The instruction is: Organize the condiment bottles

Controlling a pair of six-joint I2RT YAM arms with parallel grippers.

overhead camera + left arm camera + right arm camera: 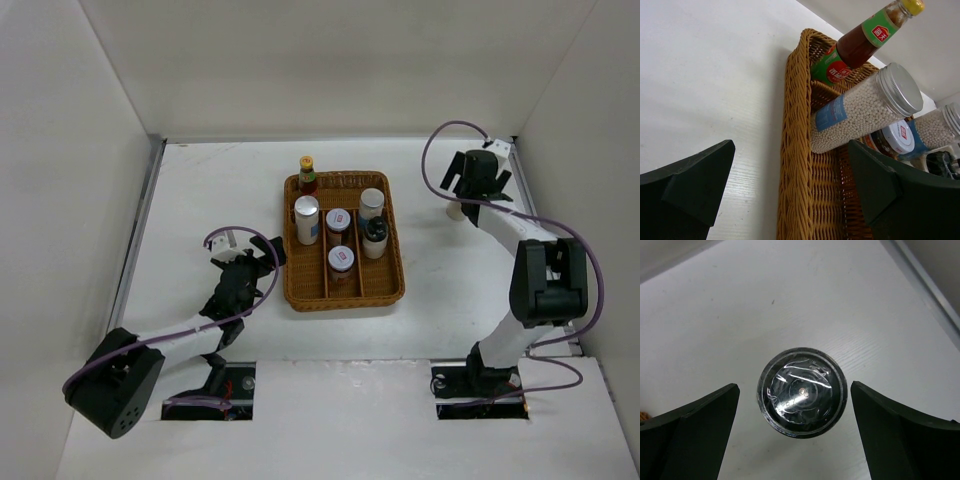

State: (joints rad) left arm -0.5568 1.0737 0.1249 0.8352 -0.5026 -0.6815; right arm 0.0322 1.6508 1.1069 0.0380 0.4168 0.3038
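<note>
Right end effector [478, 186] hangs spread wide over the beige shaker [455, 211], which stands upright and alone on the desk [200, 200], well apart from the others. From my wrist its round, glossy top sits between my fingers [690, 440], touching neither. The right wall [585, 120] is close, and open desk runs left toward the wicker tray [293, 290]. My left end effector [262, 255] is open too, just beside the tray's left rim. Inside stand the red sauce bottle [307, 175], two white cylinders [306, 220], two red-labelled jars [338, 223] and a dark bottle [375, 236].
</note>
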